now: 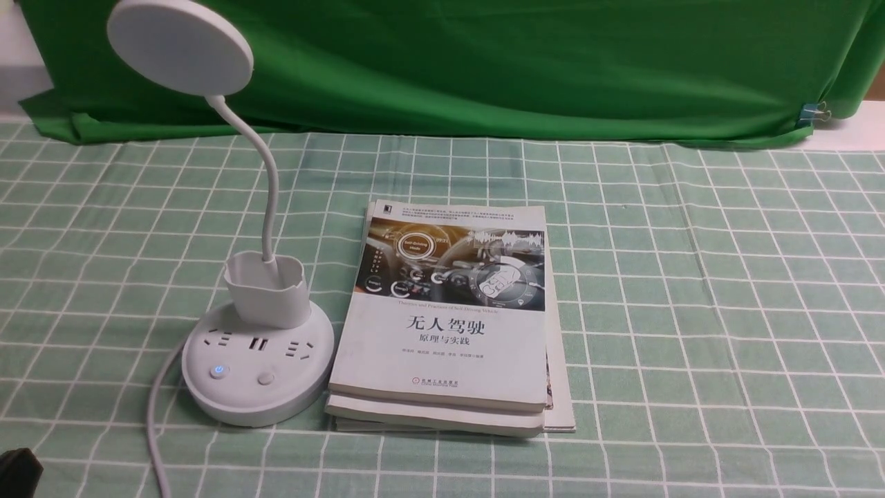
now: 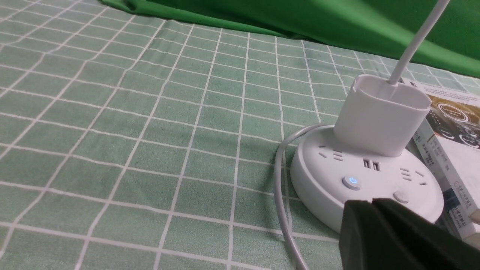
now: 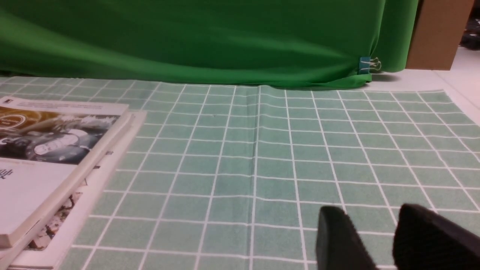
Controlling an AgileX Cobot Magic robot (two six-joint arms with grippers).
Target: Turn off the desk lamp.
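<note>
The white desk lamp stands left of centre on the checked cloth. Its disc head (image 1: 180, 45) is up at the far left, on a thin bent neck (image 1: 266, 180) that comes out of a small cup (image 1: 266, 289). The round base (image 1: 257, 408) has sockets, a blue-lit button (image 1: 218, 371) and a plain button (image 1: 265, 378). In the left wrist view my left gripper (image 2: 371, 203) is shut and empty, its tips just short of the base's near rim (image 2: 318, 191), below the lit button (image 2: 351, 182) and the plain button (image 2: 400, 196). My right gripper (image 3: 369, 217) is open and empty over bare cloth.
A stack of books (image 1: 449, 318) lies against the base's right side. The lamp's white cord (image 1: 155, 422) runs from the base's left towards the front edge. A green backdrop (image 1: 484, 69) hangs along the far side, held by a clip (image 1: 816, 112).
</note>
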